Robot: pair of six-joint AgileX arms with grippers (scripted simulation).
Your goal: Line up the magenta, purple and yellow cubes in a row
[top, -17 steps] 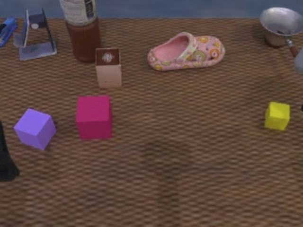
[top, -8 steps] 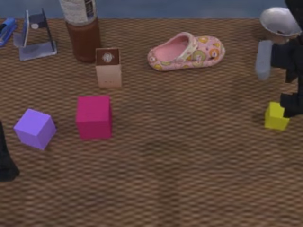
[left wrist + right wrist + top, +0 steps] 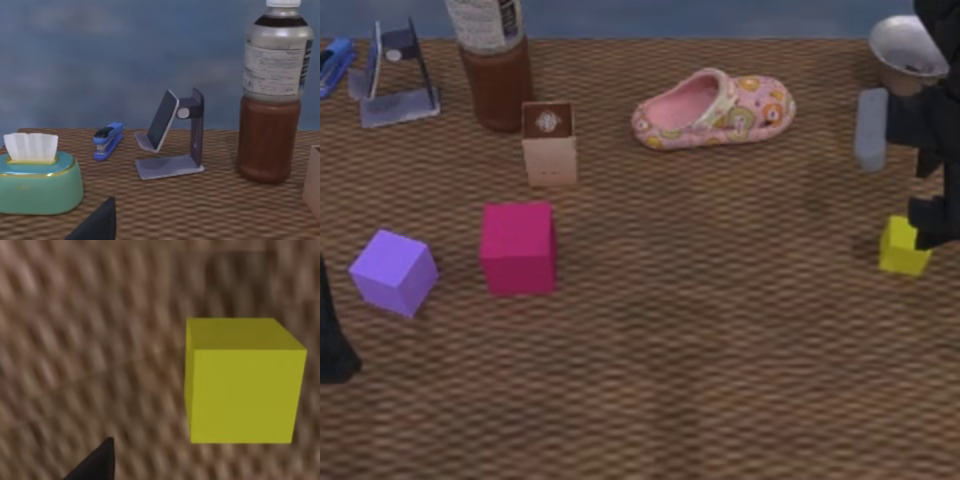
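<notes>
underneath, brown woven table (image 3: 720,380)

Rendered tabletop: woven brown mat (image 3: 720,380), plain blue backdrop (image 3: 100,60).

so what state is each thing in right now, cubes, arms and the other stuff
yellow cube: flat on the mat, at the right edge, not lifted
right gripper: over the yellow cube
magenta cube: resting, untouched
purple cube: resting, turned askew, apart from the magenta cube
left arm: parked at the left edge
carton: upright
bottle: upright
shoe: sole down
</notes>
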